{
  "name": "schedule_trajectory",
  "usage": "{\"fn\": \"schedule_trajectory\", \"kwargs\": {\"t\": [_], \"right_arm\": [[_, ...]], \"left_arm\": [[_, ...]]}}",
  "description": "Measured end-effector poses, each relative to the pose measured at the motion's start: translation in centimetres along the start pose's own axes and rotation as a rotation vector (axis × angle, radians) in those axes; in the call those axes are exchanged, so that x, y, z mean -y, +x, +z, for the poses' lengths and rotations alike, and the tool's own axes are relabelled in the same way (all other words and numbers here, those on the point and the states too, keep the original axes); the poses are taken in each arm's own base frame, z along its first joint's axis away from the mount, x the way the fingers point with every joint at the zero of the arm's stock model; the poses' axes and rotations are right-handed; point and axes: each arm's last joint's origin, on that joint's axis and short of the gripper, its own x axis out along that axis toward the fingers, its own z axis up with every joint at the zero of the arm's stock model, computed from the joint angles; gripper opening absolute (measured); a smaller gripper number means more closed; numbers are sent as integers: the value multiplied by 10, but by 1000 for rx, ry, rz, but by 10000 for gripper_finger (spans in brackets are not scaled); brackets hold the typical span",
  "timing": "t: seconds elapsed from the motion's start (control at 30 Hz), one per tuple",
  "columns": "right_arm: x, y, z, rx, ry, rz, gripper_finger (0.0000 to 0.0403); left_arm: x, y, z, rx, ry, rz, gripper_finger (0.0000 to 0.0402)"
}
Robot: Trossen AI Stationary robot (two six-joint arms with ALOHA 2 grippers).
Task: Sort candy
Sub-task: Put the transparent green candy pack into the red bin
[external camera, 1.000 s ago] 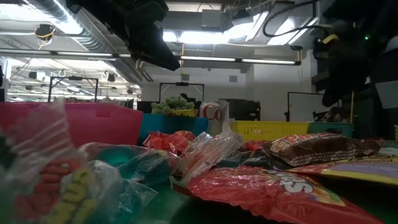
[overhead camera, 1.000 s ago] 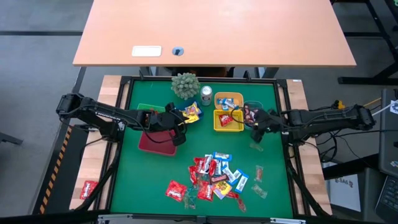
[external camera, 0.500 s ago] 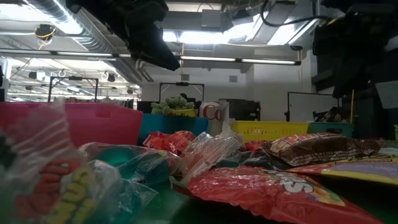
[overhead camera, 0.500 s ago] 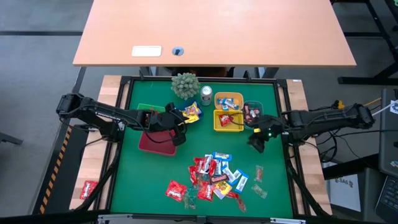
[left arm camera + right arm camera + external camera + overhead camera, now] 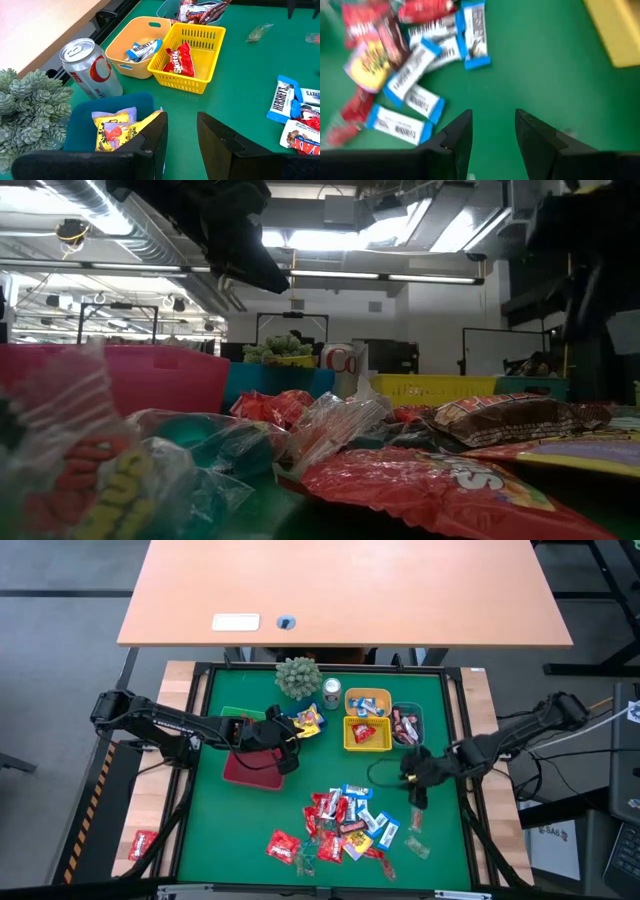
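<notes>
A heap of candy (image 5: pixel 430 480) filled the foreground, a red wrapper nearest the lens and a brownish one (image 5: pixel 515 418) behind it. A pink bin (image 5: pixel 140 375) stood at the left, with a blue bin (image 5: pixel 275 382), a silver can (image 5: pixel 340 365) and a yellow basket (image 5: pixel 435 388) farther back. Dark arm parts (image 5: pixel 235 225) hung overhead.

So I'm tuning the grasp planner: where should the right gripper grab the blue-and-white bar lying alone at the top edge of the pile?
Probably across its short width, near the middle, coming straight down. The blue-and-white bar lies flat on the green mat, so its long edges are what the fingers can pinch. One side touches other candy, so that finger has little room. The right gripper stands open and empty over bare mat nearby.
</notes>
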Motion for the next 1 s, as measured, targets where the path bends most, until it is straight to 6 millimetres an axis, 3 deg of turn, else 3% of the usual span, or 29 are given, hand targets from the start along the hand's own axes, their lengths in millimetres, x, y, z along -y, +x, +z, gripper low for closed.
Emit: {"fn": "schedule_trajectory", "kwargs": {"t": [0.37, 0.53, 0.77, 1.0], "right_arm": [[-3, 26, -22, -195, -21, -204, 145], [-4, 25, -21, -202, -22, -211, 145], [-3, 9, -15, -229, -53, -336, 145], [-4, 21, -17, -296, -65, -379, 145]], "left_arm": [[0, 0, 0, 0, 0, -1, 92], [0, 0, 0, 1, 0, -1, 92], [0, 0, 0, 1, 0, 0, 92], [0, 0, 0, 1, -1, 0, 92]]}}
